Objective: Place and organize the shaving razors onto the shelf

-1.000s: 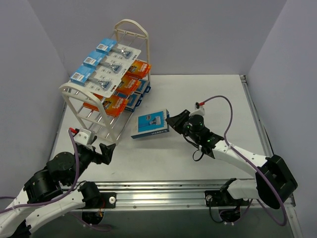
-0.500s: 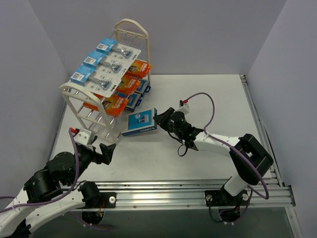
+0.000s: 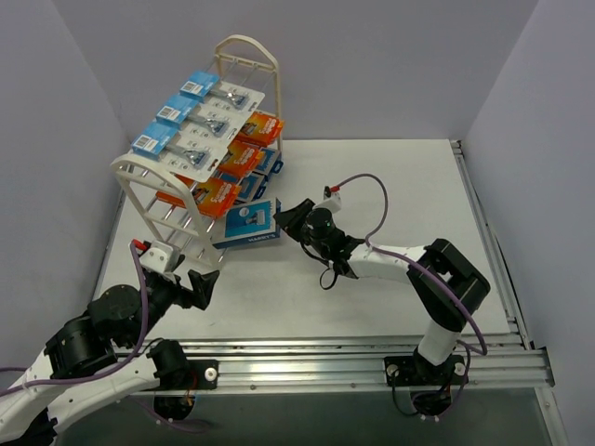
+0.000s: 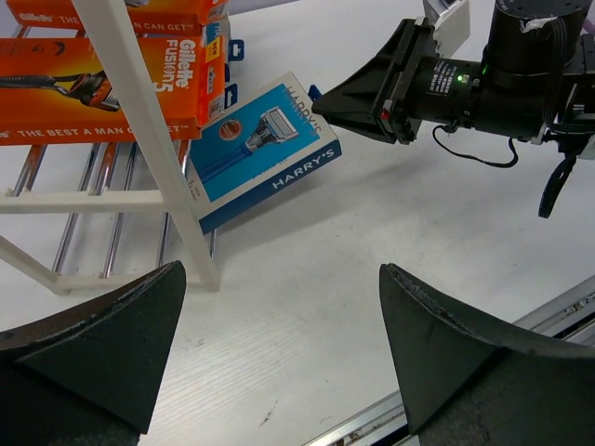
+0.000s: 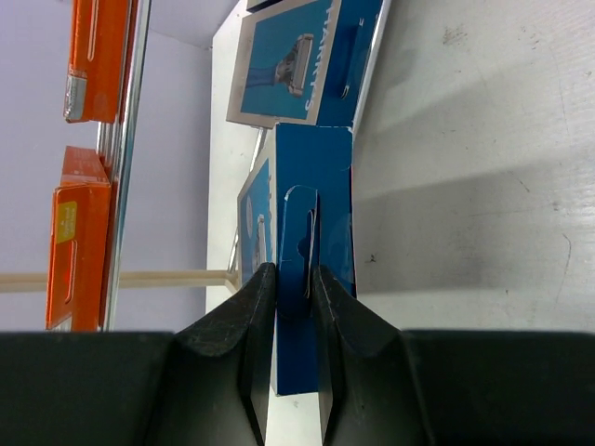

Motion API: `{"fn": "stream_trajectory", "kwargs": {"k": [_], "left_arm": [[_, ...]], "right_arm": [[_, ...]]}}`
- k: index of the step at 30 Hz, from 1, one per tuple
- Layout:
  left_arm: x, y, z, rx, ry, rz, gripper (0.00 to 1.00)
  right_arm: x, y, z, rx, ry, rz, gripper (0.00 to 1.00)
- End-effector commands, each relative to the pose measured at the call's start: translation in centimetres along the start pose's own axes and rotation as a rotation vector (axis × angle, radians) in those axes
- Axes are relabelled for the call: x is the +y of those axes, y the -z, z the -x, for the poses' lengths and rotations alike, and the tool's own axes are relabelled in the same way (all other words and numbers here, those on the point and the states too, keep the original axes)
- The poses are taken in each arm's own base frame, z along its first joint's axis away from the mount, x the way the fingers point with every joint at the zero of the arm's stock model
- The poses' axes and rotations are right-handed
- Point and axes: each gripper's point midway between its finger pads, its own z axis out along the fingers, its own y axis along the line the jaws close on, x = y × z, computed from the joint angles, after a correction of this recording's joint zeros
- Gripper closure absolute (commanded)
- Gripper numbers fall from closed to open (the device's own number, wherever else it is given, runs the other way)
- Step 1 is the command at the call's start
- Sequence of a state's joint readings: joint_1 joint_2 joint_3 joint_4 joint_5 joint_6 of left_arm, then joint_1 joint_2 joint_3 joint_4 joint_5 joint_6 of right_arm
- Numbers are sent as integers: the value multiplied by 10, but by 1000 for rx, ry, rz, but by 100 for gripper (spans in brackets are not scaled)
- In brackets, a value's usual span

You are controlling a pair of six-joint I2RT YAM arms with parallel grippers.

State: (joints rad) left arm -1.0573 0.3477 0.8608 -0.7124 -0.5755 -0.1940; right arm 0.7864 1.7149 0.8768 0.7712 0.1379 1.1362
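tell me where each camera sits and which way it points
top external: above and behind the robot, looking down on the table, the shelf, part of the left arm and the right arm.
left wrist: low on the left arm, facing the shelf's foot and the blue razor box; the open left hand frames the bottom.
right wrist: on the right arm, looking along the right hand, shut on the box's tab, toward the shelf.
shared: all three show the blue razor box.

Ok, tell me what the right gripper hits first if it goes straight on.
Probably the shelf: the right gripper, shut on a blue box, points at its bottom tier; depth is unclear.
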Motion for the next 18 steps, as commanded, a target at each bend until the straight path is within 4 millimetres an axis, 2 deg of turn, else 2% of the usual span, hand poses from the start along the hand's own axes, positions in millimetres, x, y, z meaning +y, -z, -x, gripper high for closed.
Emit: {"fn": "stream_trajectory", "kwargs": {"k": [1,7,18], "left_arm": [[-2,3,13,-45,21,-16,6],[-2,5,14,-50,24,-22,6],[-2,6,14,-52,24,-27,6]], "right_arm": [[42,-4,26,-110,-69,113,100],[32,-9,20,-129,-94,92,100],[34,-30,-7,-141,-173,128,100]]}}
